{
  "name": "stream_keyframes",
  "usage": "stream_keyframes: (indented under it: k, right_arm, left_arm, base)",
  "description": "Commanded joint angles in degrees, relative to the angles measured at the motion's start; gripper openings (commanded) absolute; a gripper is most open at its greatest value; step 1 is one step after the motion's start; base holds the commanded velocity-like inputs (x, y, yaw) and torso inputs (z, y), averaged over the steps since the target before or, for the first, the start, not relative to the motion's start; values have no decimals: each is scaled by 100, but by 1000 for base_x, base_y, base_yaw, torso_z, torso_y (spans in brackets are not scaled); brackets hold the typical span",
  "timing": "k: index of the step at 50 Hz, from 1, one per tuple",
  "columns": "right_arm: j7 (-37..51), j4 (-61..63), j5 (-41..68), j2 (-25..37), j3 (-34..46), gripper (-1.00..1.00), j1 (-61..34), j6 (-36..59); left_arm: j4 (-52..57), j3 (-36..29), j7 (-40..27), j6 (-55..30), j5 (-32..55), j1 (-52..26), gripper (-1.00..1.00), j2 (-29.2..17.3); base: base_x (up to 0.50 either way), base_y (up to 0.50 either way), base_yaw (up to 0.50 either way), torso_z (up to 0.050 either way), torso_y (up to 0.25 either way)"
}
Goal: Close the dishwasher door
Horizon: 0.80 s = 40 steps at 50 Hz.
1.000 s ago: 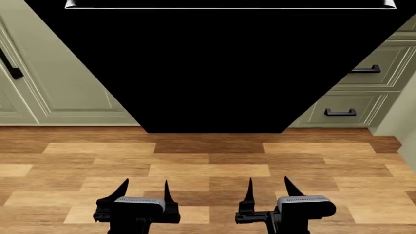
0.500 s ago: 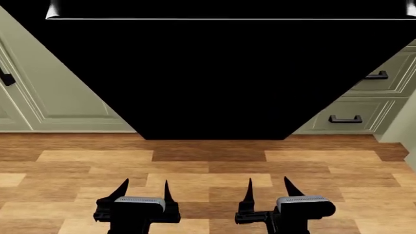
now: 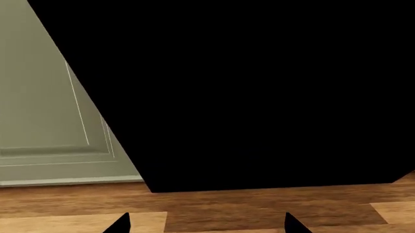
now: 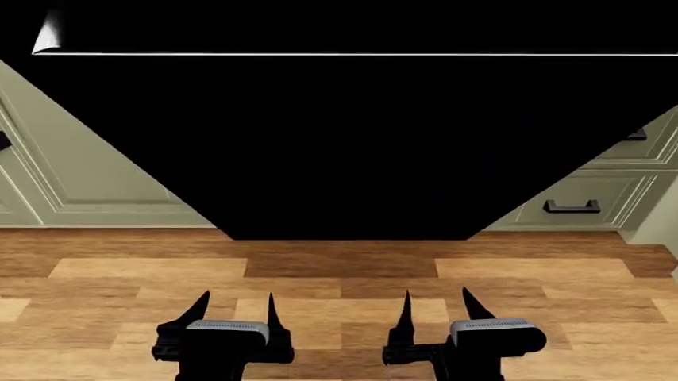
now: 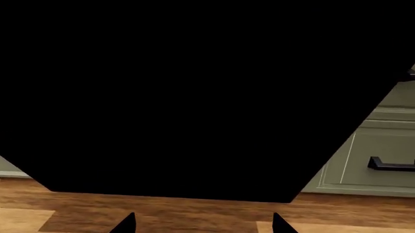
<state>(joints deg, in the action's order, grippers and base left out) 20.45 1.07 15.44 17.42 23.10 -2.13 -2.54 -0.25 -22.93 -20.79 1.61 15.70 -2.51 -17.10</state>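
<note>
My left hand (image 4: 238, 311) hangs released, fingers spread, above the wood floor (image 4: 339, 274); my right hand (image 4: 436, 308) likewise. The dishwasher door (image 4: 339, 135) lies dropped open ahead of both, apart from them, between the pale green cabinet door (image 4: 85, 167) and drawers (image 4: 577, 198). Its outer face looks plain black, perhaps hiding detail. Only the right wrist view shows a drawer handle (image 5: 391, 164) close.

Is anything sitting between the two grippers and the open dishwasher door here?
Nothing visible. Only bare wood floor lies between the left gripper, the right gripper and the dishwasher door; both grippers are open and not touching it.
</note>
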Motion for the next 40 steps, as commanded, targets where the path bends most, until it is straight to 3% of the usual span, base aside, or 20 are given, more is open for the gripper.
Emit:
stream_keyframes:
  k: [1, 40]
  right_arm:
    - [14, 2, 7, 11, 18, 100, 0, -10]
    - [58, -4, 45, 46, 69, 100, -19, -28]
  left_arm:
    - [0, -15, -14, 8, 11, -3, 100, -13]
    - [1, -76, -62, 24, 38, -20, 100, -44]
  base:
    - [148, 0, 0, 0, 0]
    - [146, 0, 0, 0, 0]
